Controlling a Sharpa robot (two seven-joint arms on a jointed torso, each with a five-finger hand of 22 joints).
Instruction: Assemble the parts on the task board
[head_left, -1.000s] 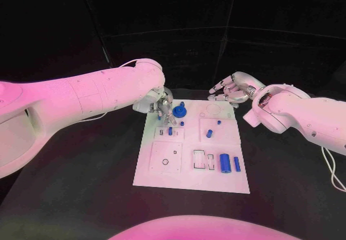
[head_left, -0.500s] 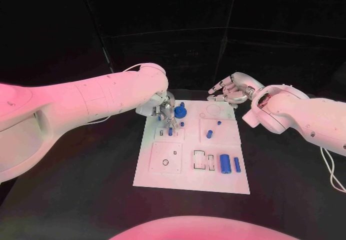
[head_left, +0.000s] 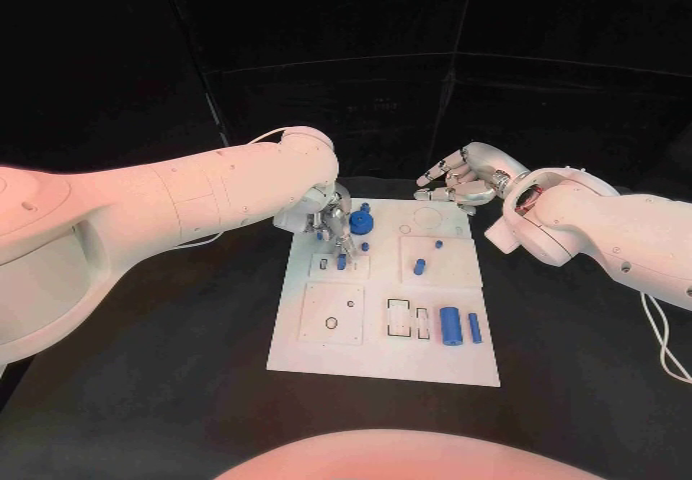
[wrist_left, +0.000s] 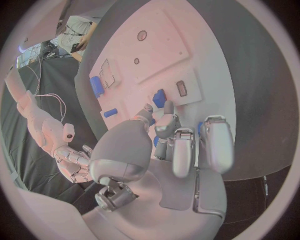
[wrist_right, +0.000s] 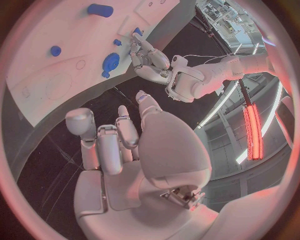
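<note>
Left hand: silver, many-fingered, over the far-left corner of the white rectangular task board lying on the black bench. Fingers are drawn together with tips pointing down over a small blue peg in the far-left tile. In the left wrist view the fingertips are above the board surface, and the small blue pieces lie on the board beyond them, not between them.

Handling note, as a judgement: the step in hand appears to be seating or picking a small part at this corner. It is best done with the part kept upright, lowered straight into its recess, and released only once it sits flush. The round blue knob stands just beside the fingers and should not be knocked.

Task board, left to right: plain white plate carrying raised square tiles. The near-left tile has small round holes, the middle tile has rectangular slot outlines, and a blue cylinder and a slimmer blue bar lie near the right edge. Another short blue peg sits on the far-right tile.

Right hand: silver, beyond the board's far-right corner, apart from it. Fingers loosely curled and separated, holding nothing.
</note>
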